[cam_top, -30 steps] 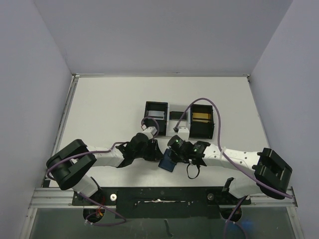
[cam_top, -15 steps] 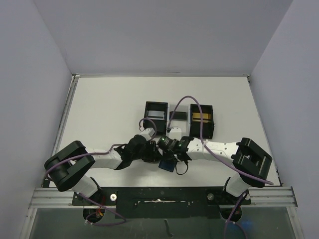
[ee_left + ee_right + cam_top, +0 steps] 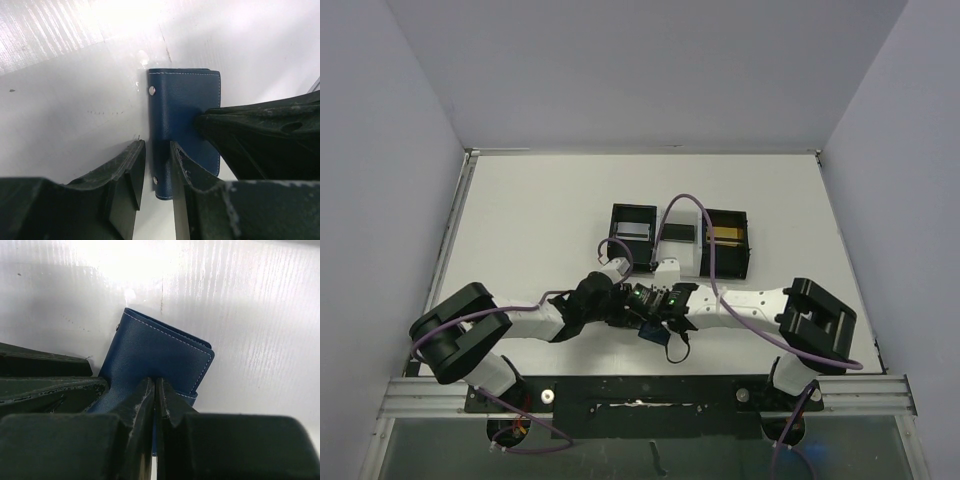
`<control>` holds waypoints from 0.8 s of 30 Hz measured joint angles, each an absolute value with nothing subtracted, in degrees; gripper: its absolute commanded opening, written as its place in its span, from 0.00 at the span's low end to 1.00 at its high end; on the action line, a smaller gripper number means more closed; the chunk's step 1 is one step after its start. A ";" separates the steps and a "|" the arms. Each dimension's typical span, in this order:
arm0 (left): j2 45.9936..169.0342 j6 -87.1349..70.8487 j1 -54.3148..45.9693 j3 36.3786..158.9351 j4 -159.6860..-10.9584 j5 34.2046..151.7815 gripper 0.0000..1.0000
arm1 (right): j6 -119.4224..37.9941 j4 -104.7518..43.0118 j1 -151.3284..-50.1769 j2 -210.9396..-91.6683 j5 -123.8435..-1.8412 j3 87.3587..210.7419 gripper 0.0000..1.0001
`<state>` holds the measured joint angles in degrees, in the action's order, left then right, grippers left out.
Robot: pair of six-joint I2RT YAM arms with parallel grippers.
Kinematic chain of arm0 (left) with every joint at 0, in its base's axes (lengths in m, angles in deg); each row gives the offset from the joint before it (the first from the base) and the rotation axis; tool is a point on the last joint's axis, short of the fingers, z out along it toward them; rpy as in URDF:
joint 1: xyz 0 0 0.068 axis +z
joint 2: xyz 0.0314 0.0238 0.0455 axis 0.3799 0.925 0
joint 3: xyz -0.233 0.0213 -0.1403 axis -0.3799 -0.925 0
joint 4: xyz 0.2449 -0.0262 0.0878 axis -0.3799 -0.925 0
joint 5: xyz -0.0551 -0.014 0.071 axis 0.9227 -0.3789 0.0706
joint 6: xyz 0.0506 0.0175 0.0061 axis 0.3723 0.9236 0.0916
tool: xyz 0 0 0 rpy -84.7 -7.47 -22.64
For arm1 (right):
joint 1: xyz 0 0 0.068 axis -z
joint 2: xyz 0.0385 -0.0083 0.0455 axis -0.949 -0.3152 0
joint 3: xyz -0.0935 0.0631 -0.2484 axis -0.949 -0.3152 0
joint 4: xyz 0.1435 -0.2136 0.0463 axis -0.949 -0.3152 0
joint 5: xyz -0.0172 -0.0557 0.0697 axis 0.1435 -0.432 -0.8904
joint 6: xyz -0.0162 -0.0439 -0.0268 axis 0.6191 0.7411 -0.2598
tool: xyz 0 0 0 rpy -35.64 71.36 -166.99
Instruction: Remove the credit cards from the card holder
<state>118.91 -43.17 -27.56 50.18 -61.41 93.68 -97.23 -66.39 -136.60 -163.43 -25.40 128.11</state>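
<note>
Wallet: small dark blue stitched bifold card holder (image 3: pixel 185 100) with two metal snaps along one side, lying beneath both tools' tips, on the white worktop (image 3: pixel 530 230).
Left tool (image 3: pixel 156 147): slightly open over the card holder's snap-bearing edge, not gripping it.
Right tool (image 3: pixel 154 383): clenched, fingers pressed together, tips touching the card holder's blue cover; whether they pinch a leaf, I cannot tell.
Cards: flat gold card (image 3: pixel 725 236) in a black square open-top box (image 3: pixel 747 250) beyond the right tool; flat silver-grey card (image 3: pixel 632 230) in the matching box beyond the left tool, both well apart from the tools.
</note>
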 measured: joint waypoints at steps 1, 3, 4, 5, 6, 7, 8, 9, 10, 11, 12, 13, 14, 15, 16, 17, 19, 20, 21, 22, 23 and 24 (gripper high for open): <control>118.96 -43.33 -27.56 50.18 -61.38 93.73 0.25 | -97.03 -65.50 -136.60 -162.75 -25.60 127.33 0.00; 119.04 -43.54 -27.56 50.15 -61.27 93.94 0.21 | -96.49 -62.94 -136.46 -160.48 -26.38 124.77 0.00; 119.15 -43.74 -27.56 50.15 -61.25 94.14 0.19 | -96.29 -62.17 -136.42 -159.43 -26.84 123.76 0.00; 119.28 -43.94 -27.56 50.15 -61.27 94.40 0.17 | -95.87 -60.64 -136.27 -157.71 -27.91 121.99 0.00; 119.35 -44.09 -27.63 50.15 -61.25 94.56 0.14 | -95.63 -59.57 -136.14 -156.44 -28.72 120.70 0.00; 119.39 -44.20 -27.76 50.15 -61.21 94.82 0.12 | -95.26 -58.04 -135.90 -154.84 -29.81 119.13 0.00; 119.46 -44.33 -27.82 50.15 -61.08 95.04 0.11 | -94.83 -56.71 -135.46 -153.22 -31.04 117.62 0.00; 119.52 -44.40 -27.87 50.15 -60.97 95.23 0.09 | -94.45 -55.53 -135.04 -151.80 -32.18 116.38 0.00; 119.63 -44.40 -27.87 50.15 -60.86 95.26 0.07 | -93.97 -54.42 -134.50 -150.01 -33.51 114.89 0.00; 119.74 -44.48 -27.87 50.15 -60.79 95.28 0.06 | -93.58 -53.83 -134.13 -148.66 -34.38 113.82 0.00; 119.90 -44.57 -27.87 50.15 -60.64 95.34 0.05 | -93.12 -52.97 -133.62 -147.10 -35.48 112.62 0.00; 119.96 -44.66 -27.85 50.15 -60.57 95.43 0.05 | -92.75 -52.49 -133.19 -145.73 -36.28 111.65 0.00; 120.01 -44.70 -27.82 50.15 -60.53 95.45 0.04 | -92.51 -51.99 -132.64 -144.20 -37.11 110.67 0.00; 120.07 -44.83 -27.82 50.15 -60.47 95.43 0.03 | -92.27 -51.92 -132.22 -142.89 -37.66 110.08 0.00; 120.09 -44.97 -27.82 50.15 -60.42 95.43 0.03 | -92.09 -51.88 -131.81 -141.68 -38.08 109.67 0.00; 120.11 -45.01 -27.82 50.15 -60.40 95.43 0.03 | -91.88 -51.92 -131.44 -140.57 -38.34 109.36 0.00; 120.11 -45.07 -27.82 50.04 -60.29 95.39 0.06 | -91.77 -52.56 -130.91 -138.60 -38.40 109.12 0.04; 120.09 -45.14 -27.82 49.98 -60.22 95.37 0.09 | -92.01 -53.08 -130.89 -137.93 -38.34 109.12 0.04; 120.09 -45.25 -27.82 49.93 -60.18 95.32 0.11 | -92.62 -53.83 -130.80 -137.25 -38.32 109.03 0.04; 120.09 -45.29 -27.82 49.89 -60.12 95.32 0.13 | -93.10 -54.44 -130.69 -136.90 -38.30 108.88 0.06; 120.09 -45.36 -27.82 49.85 -60.07 95.30 0.16 | -93.75 -54.94 -130.45 -136.70 -38.27 108.51 0.08; 120.09 -45.42 -27.82 49.85 -60.05 95.28 0.18 | -94.63 -55.66 -130.30 -136.68 -38.30 107.98 0.10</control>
<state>120.09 -45.42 -27.82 49.85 -60.05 95.28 -94.63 -55.66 -130.30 -136.68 -38.30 107.98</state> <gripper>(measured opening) 0.121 0.061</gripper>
